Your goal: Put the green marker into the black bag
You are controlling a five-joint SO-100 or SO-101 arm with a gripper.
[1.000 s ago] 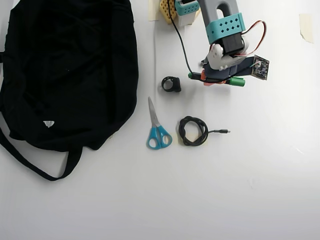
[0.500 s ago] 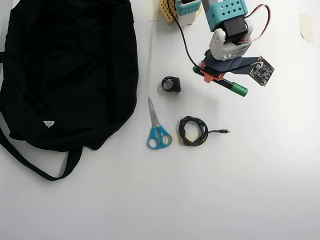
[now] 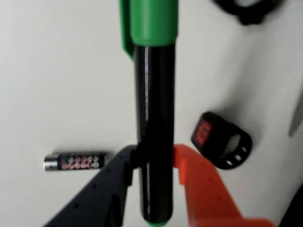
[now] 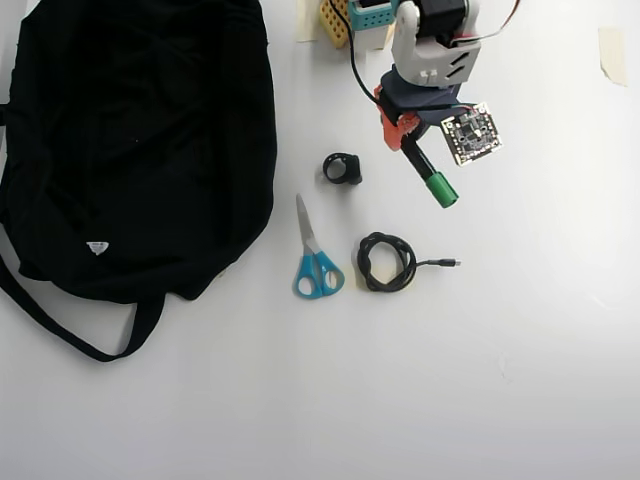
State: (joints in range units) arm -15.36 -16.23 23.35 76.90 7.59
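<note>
Gripper: clenched on the green marker, one black finger and one orange finger pressed against opposite sides of the barrel in the wrist view; seen near the top of the overhead view.
Green marker: held in the gripper by the lower part of its black barrel, green cap pointing away from the fingers; in the overhead view it slanted down and to the right, cap end lowest, well apart from the bag.
Battery: lay on the desk to the left of the black finger in the wrist view, metal end to the left.
Small black ring-shaped thing: on the desk to the left of the marker in the overhead view, and just right of the orange finger in the wrist view, with a red patch on one side.
Scissors: blue handles, blades pointing up, below the ring-shaped thing.
Coiled black cable: just right of the scissors, its plug end trailing right.
Black bag: filled the upper left of the overhead view, strap looping below it, small white tag near its lower edge.
Desk: white, bare across the lower right.
</note>
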